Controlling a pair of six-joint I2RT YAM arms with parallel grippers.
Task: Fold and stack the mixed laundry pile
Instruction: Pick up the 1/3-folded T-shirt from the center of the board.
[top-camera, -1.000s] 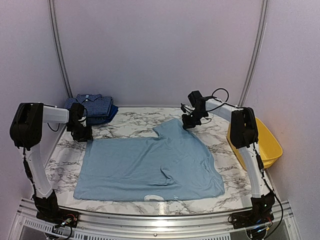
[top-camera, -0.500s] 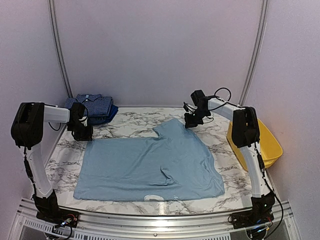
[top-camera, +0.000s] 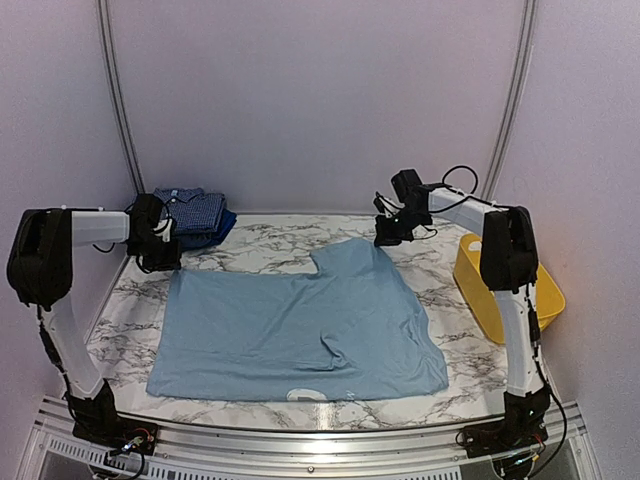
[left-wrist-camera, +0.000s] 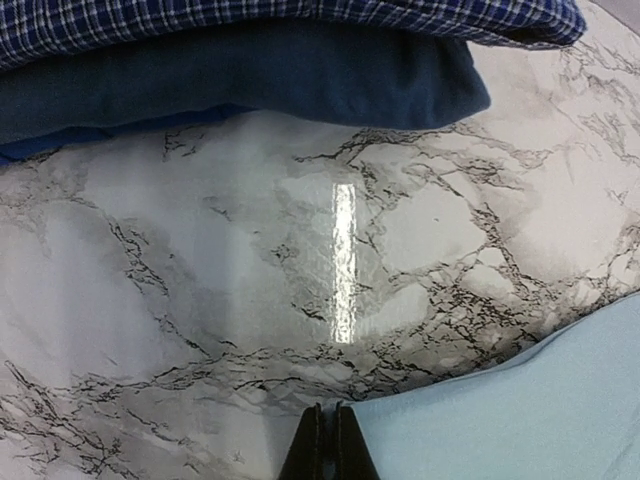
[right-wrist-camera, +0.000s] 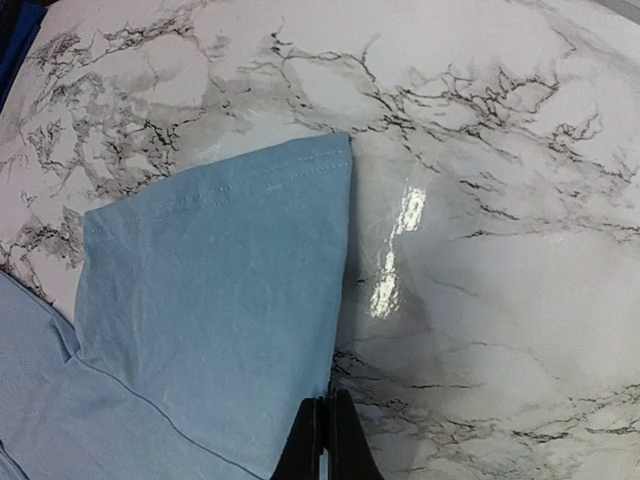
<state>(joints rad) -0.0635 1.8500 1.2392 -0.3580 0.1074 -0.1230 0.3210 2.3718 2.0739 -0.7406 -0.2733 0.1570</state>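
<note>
Both claws have risen a little since a second ago, and the left claw (left-wrist-camera: 328, 452), then parted, is now pressed together on a corner of the light-blue T-shirt (top-camera: 290, 325). The right claw (right-wrist-camera: 325, 440) pinches the sleeve's edge, fingers tight together. Between the two claws the T-shirt lies spread flat on the marble surface (top-camera: 265, 240), reaching away toward the arm bases. Just beyond the left claw sits a folded stack, with the navy checked shirt (left-wrist-camera: 250, 20) on top of the dark-blue piece (left-wrist-camera: 300, 85). Outward of the right claw, at the surface's edge, stands the yellow tub (top-camera: 525, 295).
</note>
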